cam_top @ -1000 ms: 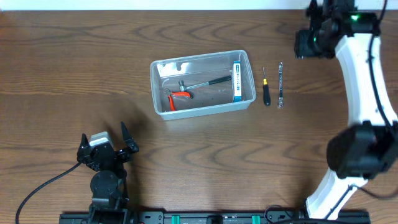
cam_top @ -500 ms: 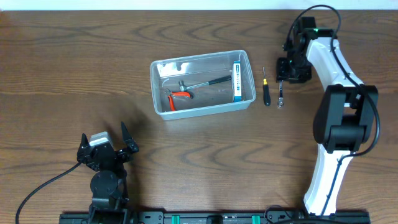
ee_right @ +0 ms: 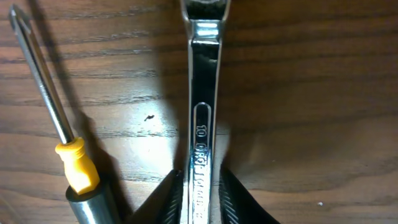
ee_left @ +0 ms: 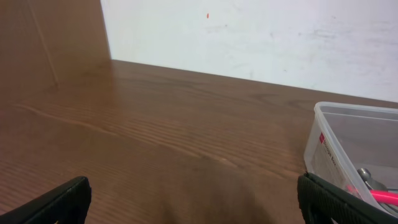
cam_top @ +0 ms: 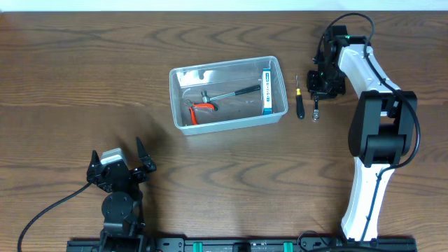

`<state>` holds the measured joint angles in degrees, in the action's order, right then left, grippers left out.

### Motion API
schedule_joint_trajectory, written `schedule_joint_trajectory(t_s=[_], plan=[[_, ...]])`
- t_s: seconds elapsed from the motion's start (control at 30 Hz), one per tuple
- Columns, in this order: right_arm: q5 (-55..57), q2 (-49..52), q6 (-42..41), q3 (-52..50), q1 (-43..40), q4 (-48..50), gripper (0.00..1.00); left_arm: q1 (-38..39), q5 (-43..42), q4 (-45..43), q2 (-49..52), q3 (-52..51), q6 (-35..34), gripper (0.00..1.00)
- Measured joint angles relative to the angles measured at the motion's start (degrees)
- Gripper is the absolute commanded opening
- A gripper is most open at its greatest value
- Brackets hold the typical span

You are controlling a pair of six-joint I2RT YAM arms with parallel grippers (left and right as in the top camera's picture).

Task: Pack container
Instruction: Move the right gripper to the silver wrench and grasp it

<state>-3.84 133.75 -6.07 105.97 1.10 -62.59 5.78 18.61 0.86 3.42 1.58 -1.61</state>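
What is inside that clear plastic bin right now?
The bin holds a hammer, something orange-red and a blue-and-white box against its right wall. Whatever lies under them is hidden. A screwdriver and wrench lie outside.

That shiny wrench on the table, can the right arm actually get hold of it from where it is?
Probably yes. The right gripper is already down over the wrench, jaws on either side of its shaft. The screwdriver lies apart beside it, out of the way.

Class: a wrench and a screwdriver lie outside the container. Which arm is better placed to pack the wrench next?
Right. The right gripper already straddles the wrench beside the screwdriver; the left gripper sits far from both, below the container.
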Motion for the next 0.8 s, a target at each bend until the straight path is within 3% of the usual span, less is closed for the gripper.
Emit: schedule_joint_trajectory(t_s=[0.37, 0.63, 0.8], plan=[[0.22, 0.07, 0.02, 0.33, 0.00, -1.73, 0.02, 0.00, 0.02, -0.02, 0.00, 0.00, 0.00, 0.98], [0.24, 0.22, 2.21, 6.29, 0.04, -9.79, 0.01, 0.00, 0.00, 0.00, 0.00, 0.00, 0.00, 0.98], [0.39, -6.10, 2.99, 11.74, 1.86, -12.13, 0.01, 0.00, 0.02, -0.02, 0.00, 0.00, 0.00, 0.98]])
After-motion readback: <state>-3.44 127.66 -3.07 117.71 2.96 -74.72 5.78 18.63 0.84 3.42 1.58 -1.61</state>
